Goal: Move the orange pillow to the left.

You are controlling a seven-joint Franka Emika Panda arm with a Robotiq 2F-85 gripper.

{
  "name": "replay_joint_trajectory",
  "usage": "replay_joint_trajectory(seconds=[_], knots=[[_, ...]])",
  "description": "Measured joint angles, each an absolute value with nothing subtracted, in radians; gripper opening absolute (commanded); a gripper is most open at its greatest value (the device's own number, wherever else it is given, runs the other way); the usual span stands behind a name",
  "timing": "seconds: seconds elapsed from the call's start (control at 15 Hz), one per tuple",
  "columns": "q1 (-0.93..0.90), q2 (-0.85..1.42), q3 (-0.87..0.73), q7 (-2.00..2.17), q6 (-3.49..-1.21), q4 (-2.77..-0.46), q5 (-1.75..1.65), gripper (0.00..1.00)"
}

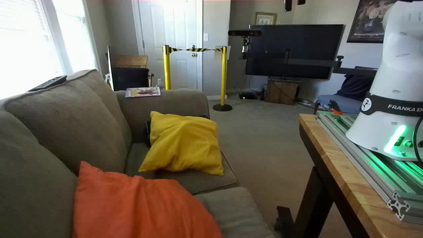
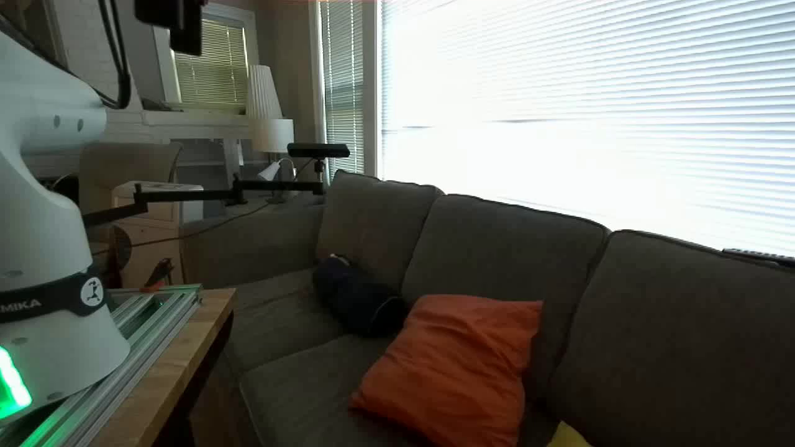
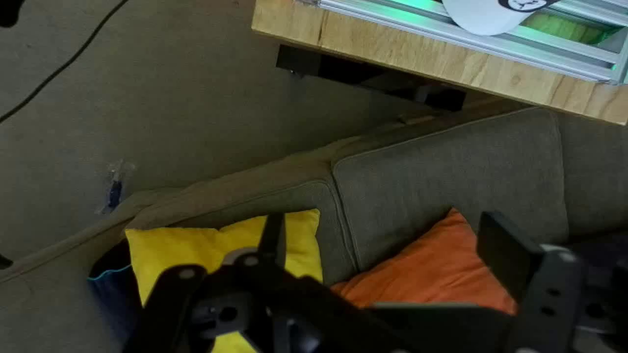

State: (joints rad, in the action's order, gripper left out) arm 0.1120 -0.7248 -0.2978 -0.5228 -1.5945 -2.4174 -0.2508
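In an exterior view, the orange pillow [image 1: 142, 205] rests on the surface [image 1: 238, 211], a sofa seat; its lower part falls outside the view, and one pointed corner faces the back cushions [image 1: 76, 129]. The mustard-yellow pillow [image 1: 185, 145] lies beyond it, near the armrest [image 1: 185, 100] that carries a magazine [image 1: 142, 92]. The white Franka arm [image 1: 396, 72] stands opposite the surface. In an exterior view, the orange pillow rests between a dark bundle [image 2: 359, 301] and a corner of the mustard-yellow pillow. In the wrist view, the tool [image 3: 391, 247] extends from the bottom edge, fingers [image 3: 509, 255] spread wide. One finger covers part of the orange pillow, the opposite one part of the mustard-yellow pillow. The pillows lie just beside each other; I cannot tell whether they touch.
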Motion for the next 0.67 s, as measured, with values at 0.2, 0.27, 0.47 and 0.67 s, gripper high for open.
replay_joint_trajectory(seconds=[0.2, 0.27, 0.47, 0.67], knots=[[0.112, -0.725, -0.298, -0.523, -1.594, -2.417, -0.251, 1.00], [0.112, -0.725, -0.298, -0.523, -1.594, -2.417, -0.251, 1.00], [0.111, -0.725, -0.298, -0.523, -1.595, -2.417, -0.251, 1.00], [0.111, -0.678, -0.315, -0.456, -1.659, -2.417, -0.230, 1.00]])
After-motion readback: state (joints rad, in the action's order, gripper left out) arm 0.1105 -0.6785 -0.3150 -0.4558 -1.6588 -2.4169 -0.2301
